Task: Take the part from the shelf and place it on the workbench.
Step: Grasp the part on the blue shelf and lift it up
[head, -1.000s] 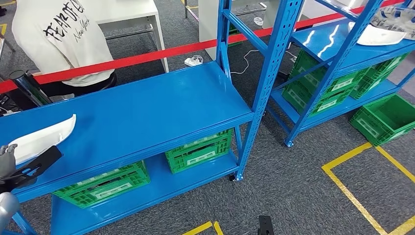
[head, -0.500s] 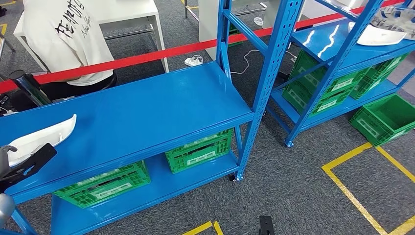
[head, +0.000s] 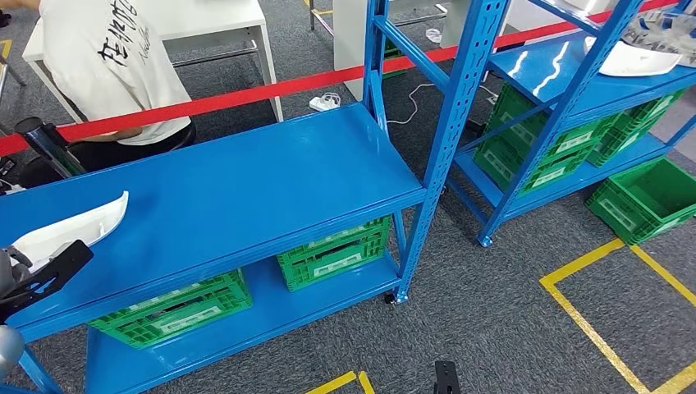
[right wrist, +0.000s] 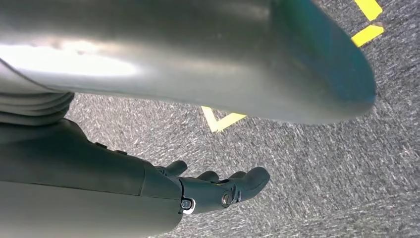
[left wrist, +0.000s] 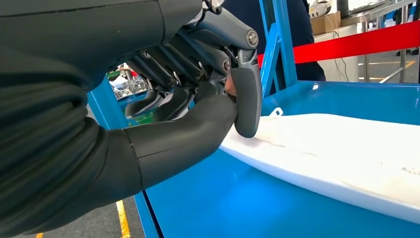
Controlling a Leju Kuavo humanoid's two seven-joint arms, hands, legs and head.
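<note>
Left wrist view: my left hand [left wrist: 218, 94] is at the near end of the white part [left wrist: 346, 158], not yet gripped or lifted off the blue shelf [head: 246, 197]; right hand [right wrist: 218, 188] hangs open.

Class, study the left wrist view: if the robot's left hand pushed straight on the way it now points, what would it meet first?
Most likely the white part lying on the blue shelf. The left hand already has a fingertip at the part's near edge, though whether it actually touches is hard to judge from this angle.
</note>
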